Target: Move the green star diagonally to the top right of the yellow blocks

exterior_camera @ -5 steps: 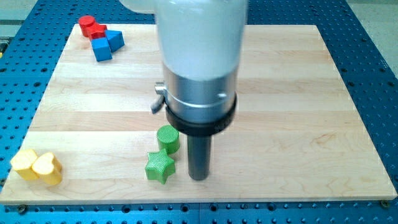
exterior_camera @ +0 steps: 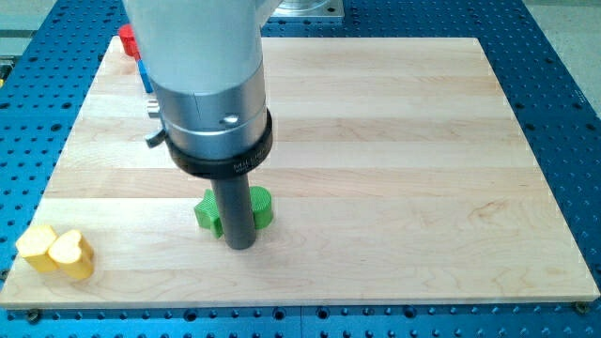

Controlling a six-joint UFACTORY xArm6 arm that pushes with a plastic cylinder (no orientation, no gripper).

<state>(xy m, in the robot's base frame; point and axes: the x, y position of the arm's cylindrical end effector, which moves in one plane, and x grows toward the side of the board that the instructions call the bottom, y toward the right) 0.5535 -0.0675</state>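
- Green star block (exterior_camera: 206, 213) sits left of centre near the board's near edge, half hidden behind my rod; it could slip sideways.
- Green round block (exterior_camera: 261, 206), touching, may get dragged.
- Yellow blocks (exterior_camera: 56, 250) wait near-left.
- My tip (exterior_camera: 240, 246) is a bare rod: no jaws.

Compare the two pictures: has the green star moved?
Yes. The green star has shifted toward the view's left and top, closer to the yellow blocks, which lie where they did. My tip now stands in front of it.
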